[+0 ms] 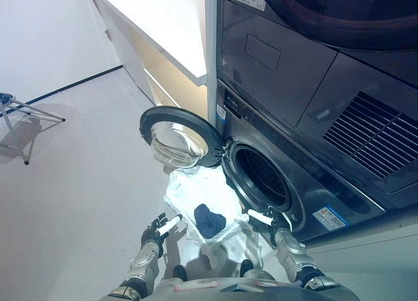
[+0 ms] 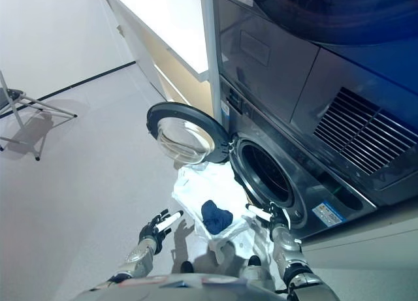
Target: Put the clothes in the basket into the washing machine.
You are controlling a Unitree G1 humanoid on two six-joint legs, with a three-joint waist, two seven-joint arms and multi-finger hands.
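**Operator:** Clothes [image 1: 209,220] sit in the basket [image 1: 179,195] on the floor, below the open washer door [image 1: 177,136], between my two hands; the dark bundle lies nearest.

**Spotter:** Which hand is closer?

**Operator:** Left hand [image 1: 159,228] hangs just left of it, right hand [image 1: 269,221] off to the right by the drum mouth [image 1: 261,177]. Both are spread and empty (fingers fairly straight). I'd judge the left marginally nearer.

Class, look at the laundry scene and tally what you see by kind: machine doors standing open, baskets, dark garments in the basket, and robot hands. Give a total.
Open washing machine door: 1
White basket: 1
Dark blue garment: 1
Robot hands, left hand and right hand: 2
Total: 5
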